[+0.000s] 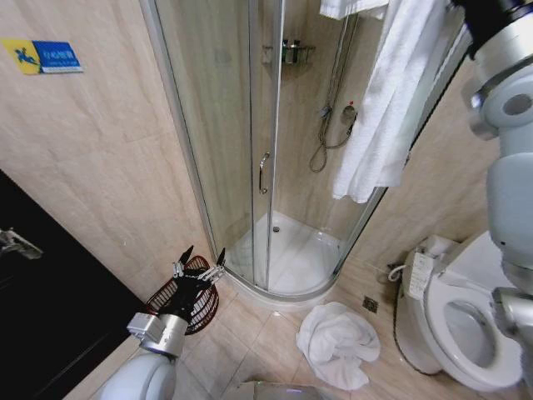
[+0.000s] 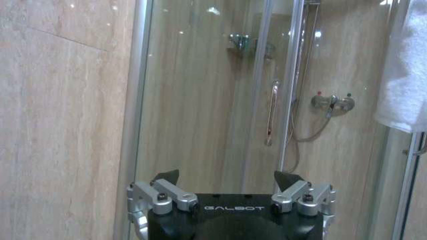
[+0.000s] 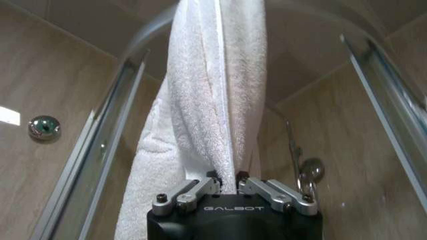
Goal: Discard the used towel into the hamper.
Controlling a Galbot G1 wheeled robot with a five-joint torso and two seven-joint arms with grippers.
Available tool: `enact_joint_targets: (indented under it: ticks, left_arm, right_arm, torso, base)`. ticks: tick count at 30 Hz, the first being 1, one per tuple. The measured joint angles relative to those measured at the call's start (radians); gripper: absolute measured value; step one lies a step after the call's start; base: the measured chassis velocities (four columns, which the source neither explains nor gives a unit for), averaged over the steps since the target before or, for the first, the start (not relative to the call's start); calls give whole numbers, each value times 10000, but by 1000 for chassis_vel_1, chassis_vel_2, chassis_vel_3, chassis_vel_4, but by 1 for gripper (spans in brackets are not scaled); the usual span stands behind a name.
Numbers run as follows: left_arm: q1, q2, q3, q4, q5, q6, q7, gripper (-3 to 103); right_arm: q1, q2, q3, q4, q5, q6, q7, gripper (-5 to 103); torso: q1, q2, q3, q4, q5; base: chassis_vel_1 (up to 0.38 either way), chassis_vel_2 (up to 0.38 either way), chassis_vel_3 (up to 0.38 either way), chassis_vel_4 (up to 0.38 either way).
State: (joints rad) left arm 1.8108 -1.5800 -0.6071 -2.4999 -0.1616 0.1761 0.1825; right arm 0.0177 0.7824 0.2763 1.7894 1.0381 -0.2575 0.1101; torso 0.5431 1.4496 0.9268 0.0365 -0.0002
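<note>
Two pincers: right pincer [image 3: 227, 184] clamped on hanging white terry towel [image 3: 207, 100]; left pincer [image 1: 200, 257] apart, partly hiding red-brown wire hamper [image 1: 198, 308].

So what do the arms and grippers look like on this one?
Both grippers, left and right, have black bodies lettered GALBOT in white, silver metal finger links with bolts and dark fingertips. The arms are glossy pale grey-white shells with silver wrist cuffs.

The left end effector [image 2: 227, 182] has a black body lettered GALBOT, silver screwed knuckles and black fingertips. The arms are smooth pale grey-white shells with silver collars and dark joint bands.
</note>
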Motion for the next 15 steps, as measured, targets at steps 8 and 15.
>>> enact_joint_targets:
  ticks: [8, 15]
  left_arm:
    - [1, 0, 0, 0, 0, 0, 0, 97]
    - [0, 0, 0, 0, 0, 0, 0, 97]
  right_arm:
    - [-1359, -518, 906, 1008, -1329, 608, -343, 9]
    - [-3699, -1011, 2492, 2577, -1843, 1166, -49, 9]
  torso:
    - [0, 0, 0, 0, 2]
    - [-1, 1, -2, -1, 0]
  base:
    - [0, 0, 0, 0]
    - [0, 0, 0, 0]
